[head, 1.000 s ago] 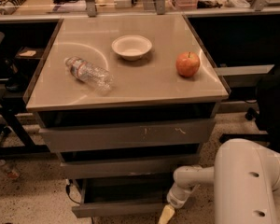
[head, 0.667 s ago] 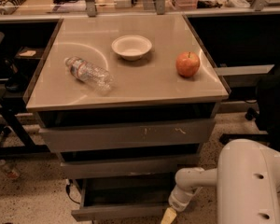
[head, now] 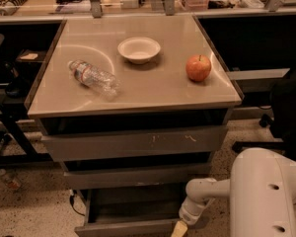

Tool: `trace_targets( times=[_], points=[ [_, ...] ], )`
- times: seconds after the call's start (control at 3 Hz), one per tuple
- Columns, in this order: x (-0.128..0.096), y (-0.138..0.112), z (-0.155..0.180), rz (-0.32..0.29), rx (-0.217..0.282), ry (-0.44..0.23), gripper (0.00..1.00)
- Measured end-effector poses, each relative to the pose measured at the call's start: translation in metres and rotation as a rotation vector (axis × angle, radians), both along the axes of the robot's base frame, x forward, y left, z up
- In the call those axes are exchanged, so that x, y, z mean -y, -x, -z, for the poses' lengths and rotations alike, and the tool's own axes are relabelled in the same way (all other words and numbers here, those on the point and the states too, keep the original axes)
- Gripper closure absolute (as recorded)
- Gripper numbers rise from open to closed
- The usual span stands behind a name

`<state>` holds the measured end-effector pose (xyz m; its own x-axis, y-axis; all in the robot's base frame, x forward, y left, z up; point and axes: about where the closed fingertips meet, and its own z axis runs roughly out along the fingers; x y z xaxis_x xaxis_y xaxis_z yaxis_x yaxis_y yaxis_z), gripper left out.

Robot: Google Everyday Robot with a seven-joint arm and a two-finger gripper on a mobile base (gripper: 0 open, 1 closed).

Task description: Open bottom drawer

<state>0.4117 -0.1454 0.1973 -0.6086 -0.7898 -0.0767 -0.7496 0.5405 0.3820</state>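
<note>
The bottom drawer (head: 128, 227) is the narrowest of three grey drawers under the table. It is pulled out toward me, with its shallow grey tray (head: 133, 204) showing and its plain front at the picture's bottom edge. My gripper (head: 179, 229) is at the drawer's front right corner, low in the frame and partly cut off. One yellowish fingertip (head: 178, 228) shows there, next to the drawer front. The white arm (head: 266, 191) reaches in from the lower right.
The top drawer (head: 133, 142) with pale scratches and the middle drawer (head: 138, 174) are pushed in. On the table (head: 138, 93) lie a plastic bottle (head: 93, 78), a white bowl (head: 139, 49) and a red apple (head: 198, 68). A dark chair (head: 286, 107) stands right.
The bottom drawer has come slightly further out toward me. The gripper has moved a little toward me at the drawer's right corner.
</note>
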Motion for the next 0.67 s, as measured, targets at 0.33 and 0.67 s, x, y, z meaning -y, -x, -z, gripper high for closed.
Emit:
trace_targets(
  times=[0.33, 0.67],
  points=[
    [-0.0020, -0.0099, 0.0126, -0.002, -0.001, 0.005, 0.00],
    [0.0039, -0.0054, 0.0219, -0.008, -0.024, 0.028, 0.00]
  ],
)
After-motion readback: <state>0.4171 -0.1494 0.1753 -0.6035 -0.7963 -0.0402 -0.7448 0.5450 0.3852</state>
